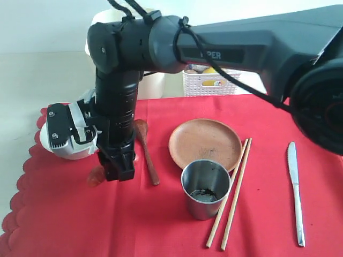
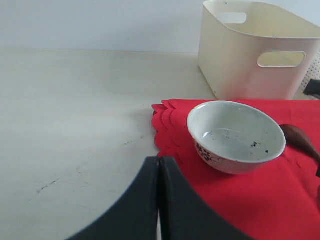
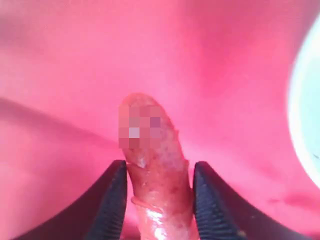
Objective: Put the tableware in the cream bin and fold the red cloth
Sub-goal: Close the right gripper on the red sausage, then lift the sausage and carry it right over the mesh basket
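My right gripper [image 1: 115, 167] reaches across to the left side of the red cloth [image 1: 161, 225] and is shut on a sausage [image 3: 155, 165] lifted a little above it. The pale bowl [image 2: 235, 135] sits just beside it, partly hidden by the wrist in the exterior view. A dark wooden spoon [image 1: 146, 152], round wooden plate [image 1: 204, 142], steel cup [image 1: 206, 188], chopsticks [image 1: 230, 195] and silver knife [image 1: 295, 187] lie on the cloth. The cream bin [image 2: 250, 60] stands behind the cloth's corner. My left gripper [image 2: 159, 165] is shut and holds nothing, by the scalloped edge.
A white lattice basket [image 1: 211, 83] with food items stands behind the cloth, to the right of the cream bin. Bare pale tabletop [image 2: 75, 125] stretches to the left of the cloth. The right arm's dark body [image 1: 241, 48] spans the upper part of the exterior view.
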`<state>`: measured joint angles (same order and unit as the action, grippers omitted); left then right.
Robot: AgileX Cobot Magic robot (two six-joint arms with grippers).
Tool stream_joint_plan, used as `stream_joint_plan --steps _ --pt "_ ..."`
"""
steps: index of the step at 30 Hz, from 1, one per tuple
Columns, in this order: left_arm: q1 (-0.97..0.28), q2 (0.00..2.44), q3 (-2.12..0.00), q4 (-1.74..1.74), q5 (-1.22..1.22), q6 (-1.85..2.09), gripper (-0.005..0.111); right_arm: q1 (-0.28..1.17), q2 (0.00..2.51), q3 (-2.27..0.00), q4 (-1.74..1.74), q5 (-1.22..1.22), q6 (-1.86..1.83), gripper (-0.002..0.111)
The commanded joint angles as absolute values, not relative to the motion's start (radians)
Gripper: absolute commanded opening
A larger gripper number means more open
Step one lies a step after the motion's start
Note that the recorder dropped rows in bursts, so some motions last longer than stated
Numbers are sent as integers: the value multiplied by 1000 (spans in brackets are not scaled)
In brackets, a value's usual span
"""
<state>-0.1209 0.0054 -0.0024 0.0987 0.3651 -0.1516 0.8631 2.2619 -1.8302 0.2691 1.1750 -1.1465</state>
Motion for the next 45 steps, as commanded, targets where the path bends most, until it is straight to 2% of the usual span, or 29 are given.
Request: stream_joint_plan --steps 1,12,26,45 --pt "-119 0 0 93 356 -156 0 866 2184 -1831 273 1200 -1082 0" --pt "-119 0 0 93 356 -156 0 866 1994 -1831 177 1193 -790 0" --pt "-119 0 0 93 356 -156 0 849 1850 -1831 -156 1150 -372 0" --pt "-119 0 0 93 356 -156 0 544 1841 -1831 -51 1094 -280 0"
